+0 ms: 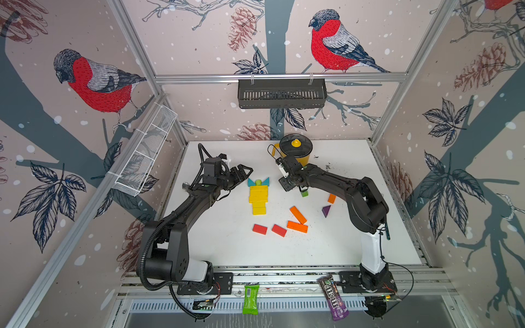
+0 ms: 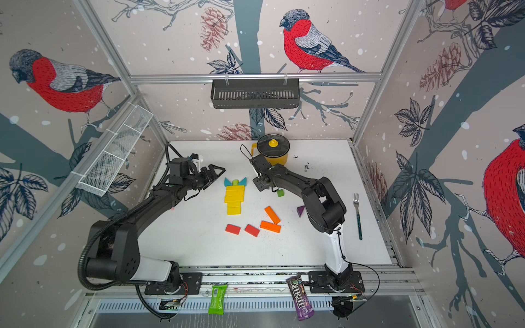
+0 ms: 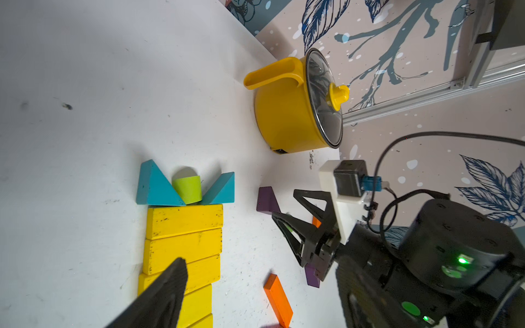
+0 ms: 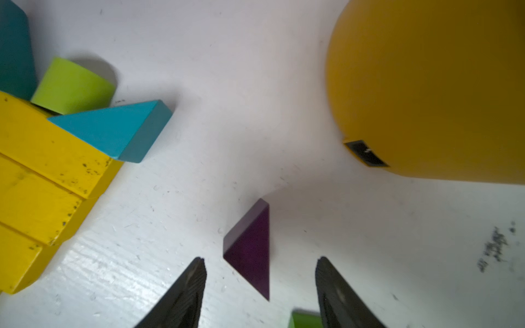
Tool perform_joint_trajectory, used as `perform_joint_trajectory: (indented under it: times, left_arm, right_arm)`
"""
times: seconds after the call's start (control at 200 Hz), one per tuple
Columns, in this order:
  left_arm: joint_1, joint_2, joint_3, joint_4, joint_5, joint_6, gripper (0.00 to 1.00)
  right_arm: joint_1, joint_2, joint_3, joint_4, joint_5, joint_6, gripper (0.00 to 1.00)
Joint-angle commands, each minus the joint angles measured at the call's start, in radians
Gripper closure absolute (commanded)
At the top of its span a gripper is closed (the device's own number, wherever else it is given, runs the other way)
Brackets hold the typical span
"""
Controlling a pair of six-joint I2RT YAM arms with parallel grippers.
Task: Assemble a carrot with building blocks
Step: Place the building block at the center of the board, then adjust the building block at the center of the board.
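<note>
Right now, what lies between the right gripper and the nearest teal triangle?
Right wrist view: a purple triangle just ahead of the open fingers; beyond it, bare table up to the teal triangle.

Both elbows were bent; left arm [image 1: 181,210] stretched forward, left gripper [image 1: 246,176] roughly level, jaws apart, empty; right arm [image 1: 341,184] curled inward, wrist pitched down, right gripper [image 4: 260,259] sat low, fingers [image 4: 187,286] spread wide, gripping nothing
</note>
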Motion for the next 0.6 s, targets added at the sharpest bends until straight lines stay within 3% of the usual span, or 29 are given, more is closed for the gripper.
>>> perform_joint_trajectory:
  times: [0.0,0.315,0.595]
  left_arm:
    - [-0.012,0.011,-0.003,0.089,0.071,-0.016,0.17]
    - [-0.142,0.063,0.033,0.059,0.107,0.025,0.17]
    - [-0.148,0.078,0.036,0.06,0.108,0.016,0.18]
  right_arm:
    - [-0.013,-0.078,-0.067,-0.016,0.067,0.092,0.36]
    - [-0.071,-0.212,-0.332,0.051,0.007,0.204,0.32]
    - [-0.106,-0.167,-0.37,0.082,-0.007,0.214,0.29]
